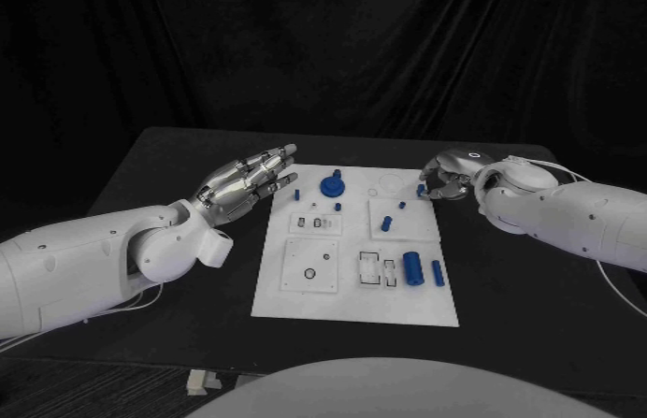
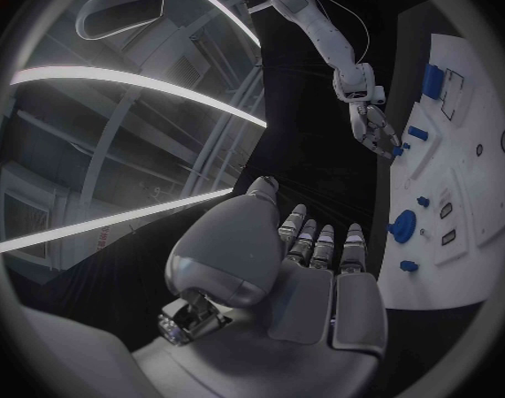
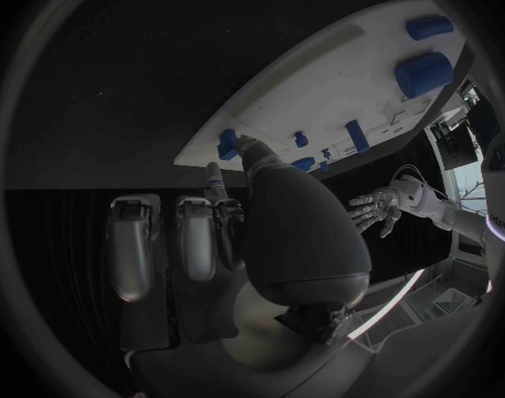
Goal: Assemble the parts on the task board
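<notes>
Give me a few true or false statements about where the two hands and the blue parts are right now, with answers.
1. The left hand holds a blue part. False: its fingers are spread and hold nothing.
2. The right hand is at the far right corner of the task board. True.
3. The task board is bare. False: blue parts lie on it, such as the large cylinder.
4. A round blue knob sits near the board's far edge. True.

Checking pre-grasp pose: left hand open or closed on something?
Open. In the head view the left hand hovers by the task board's far left corner, fingers extended and apart, holding nothing; its wrist view agrees.
</notes>
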